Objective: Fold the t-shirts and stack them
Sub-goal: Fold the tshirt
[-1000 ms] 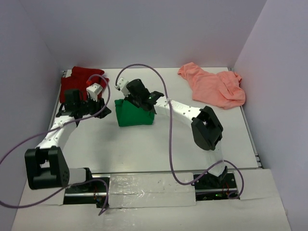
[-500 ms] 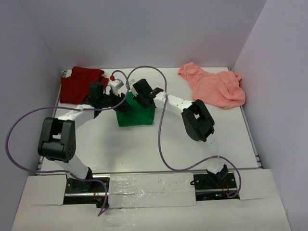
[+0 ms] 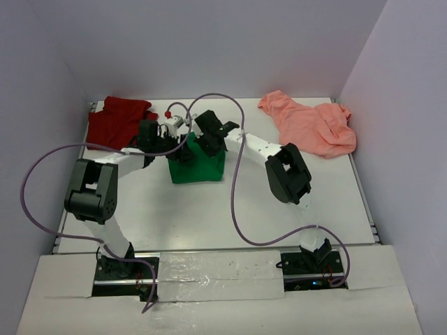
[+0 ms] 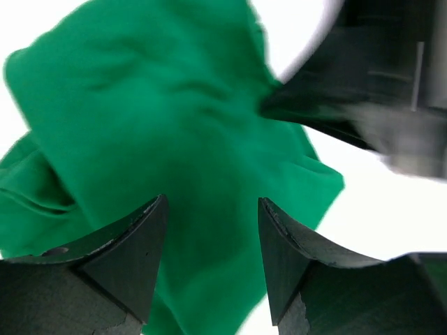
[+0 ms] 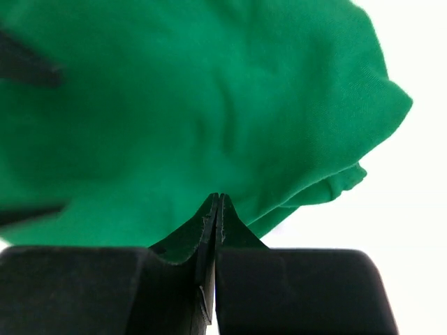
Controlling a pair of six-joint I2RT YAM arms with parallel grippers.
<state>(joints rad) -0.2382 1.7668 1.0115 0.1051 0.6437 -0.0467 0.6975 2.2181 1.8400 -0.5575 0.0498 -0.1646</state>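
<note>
i have the green t-shirt (image 3: 199, 167) lying as a folded, roughly square bundle on the white table (image 3: 209, 216), in the far half and a little left of the middle, with both arms reaching in over its far edge. the left gripper (image 4: 211, 202) is released: in its wrist view the two dark fingers (image 4: 133, 255) stand well apart, with green cloth filling the gap and the space beyond them, and neither finger clamps it. the right gripper (image 5: 216, 199) is clenched, its jaws pressed flat together with no gap between them; the tips point straight at the green cloth. in the left wrist view the cloth bunches to a point where the blurred dark tip of the right gripper meets it, but i cannot tell whether a fold is really caught between those jaws. from above, the two grippers sit just beside each other at the bundle's far left part, the left one coming in from the left edge side. the dark red t-shirt (image 3: 115, 122) is bunched in the far left corner, apart from both arms. the salmon pink t-shirt (image 3: 307, 127) lies spread and rumpled in the far right corner, well apart from the green one. a purple cable (image 3: 236, 202) loops from each arm over the table.
</note>
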